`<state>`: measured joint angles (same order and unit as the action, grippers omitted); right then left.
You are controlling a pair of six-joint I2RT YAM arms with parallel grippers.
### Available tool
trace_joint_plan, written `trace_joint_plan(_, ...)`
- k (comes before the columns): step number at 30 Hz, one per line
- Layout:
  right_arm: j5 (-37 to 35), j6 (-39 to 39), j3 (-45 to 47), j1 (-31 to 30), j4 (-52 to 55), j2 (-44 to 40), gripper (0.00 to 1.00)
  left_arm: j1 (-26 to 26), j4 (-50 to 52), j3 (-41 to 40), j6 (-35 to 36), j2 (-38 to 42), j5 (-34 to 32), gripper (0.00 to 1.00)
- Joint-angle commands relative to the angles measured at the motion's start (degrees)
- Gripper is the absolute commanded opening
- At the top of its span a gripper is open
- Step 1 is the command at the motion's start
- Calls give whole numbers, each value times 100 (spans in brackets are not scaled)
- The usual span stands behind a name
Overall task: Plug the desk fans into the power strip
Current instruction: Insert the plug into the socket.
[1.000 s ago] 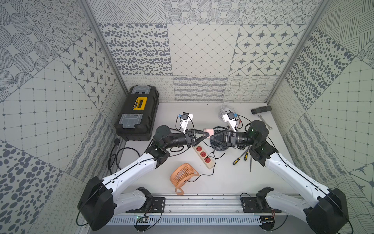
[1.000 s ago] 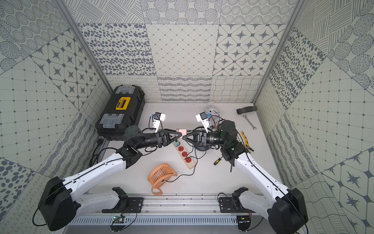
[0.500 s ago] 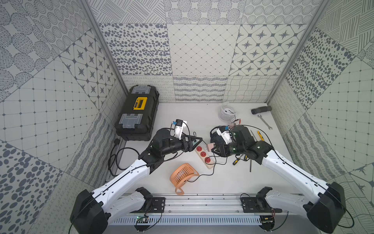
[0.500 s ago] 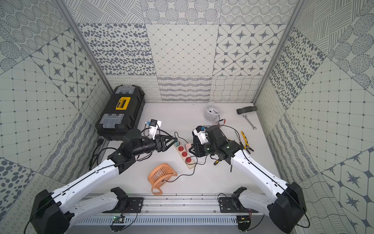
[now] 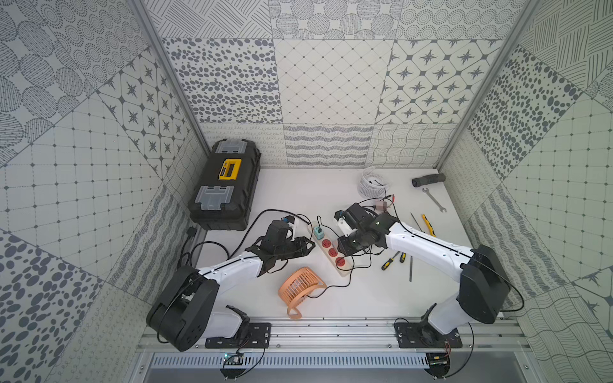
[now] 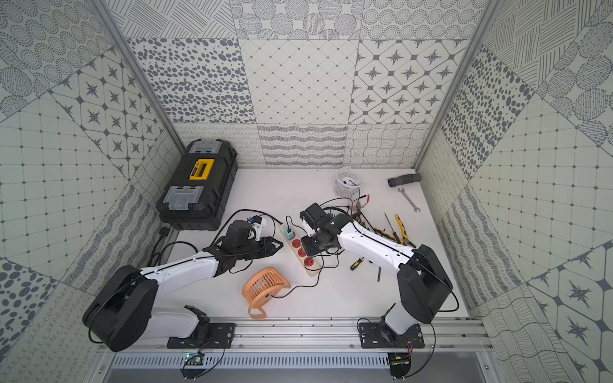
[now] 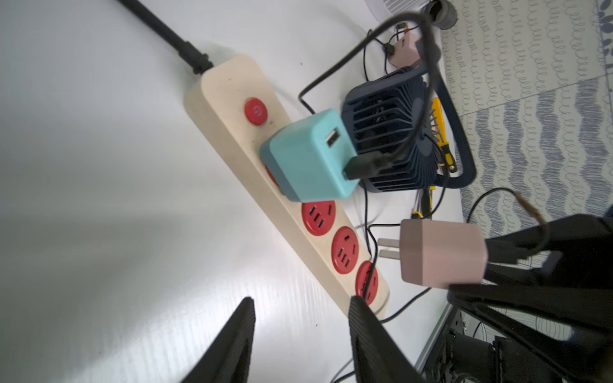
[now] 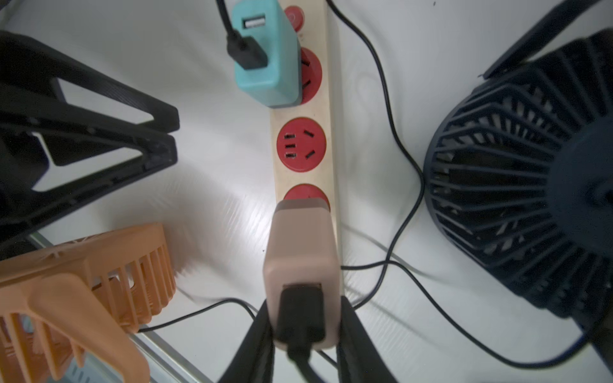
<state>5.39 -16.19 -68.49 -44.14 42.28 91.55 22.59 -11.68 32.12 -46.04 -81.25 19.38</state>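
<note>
White tabletop [image 5: 298, 199]: power strip [image 7: 229, 109] beside right end effector [image 8: 305, 315] (clamping pink adapter [image 8: 302, 245]).

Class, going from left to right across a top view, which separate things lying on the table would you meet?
Black toolbox → orange fan → white fan → wrench.

Cream-beige power strip [image 7: 215, 89], red sockets [image 8: 301, 145]; teal adapter [image 7: 308, 156], pink adapter [image 7: 441, 255]; orange fan [image 5: 300, 287], navy fan [image 8: 514, 185]; black toolbox [image 5: 247, 185]; white worktop [image 5: 298, 199].
</note>
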Motion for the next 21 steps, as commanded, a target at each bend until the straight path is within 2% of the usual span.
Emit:
trace_joint_plan(1, -189, 37, -365, -34, -264, 363, 0, -152, -1033, 9, -140, -655, 172, 46)
trace_joint_plan(8, -152, -12, -804, -29, -283, 909, 1, -308, -1700, 190, -363, -1392, 501, 38)
trace_joint_plan(21, 147, -112, -932, -68, -221, 1171, 2, -371, -1811, 322, -320, -1699, 594, 36)
